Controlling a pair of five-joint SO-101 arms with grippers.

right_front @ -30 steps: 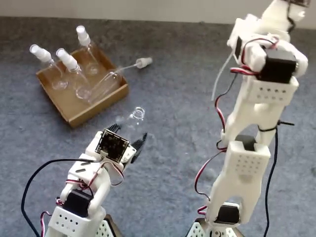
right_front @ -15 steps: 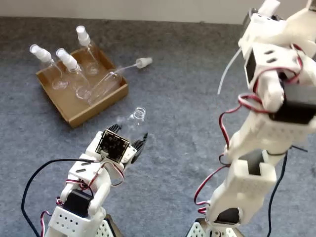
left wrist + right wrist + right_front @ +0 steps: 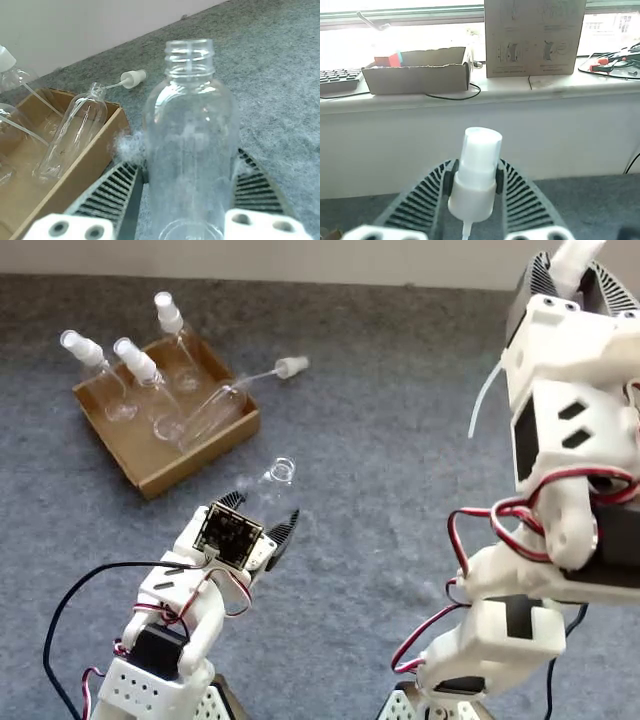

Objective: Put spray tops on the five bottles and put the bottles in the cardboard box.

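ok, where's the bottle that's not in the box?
The uncapped bottle sits between the fingers of the left gripper, left of centre in the high view, on the table side of the cardboard box, close to its right corner.

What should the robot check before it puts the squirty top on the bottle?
1. Jaws of left gripper shut on open bottle: ok.
2. Jaws of right gripper shut on spray top: ok.
3. Spray top above the bottle's neck: not ok, far off to the side.
4. Open bottle standing straight: cannot tell.
5. Lying bottle in cardboard box capped: not ok, its loose top sits off the neck.
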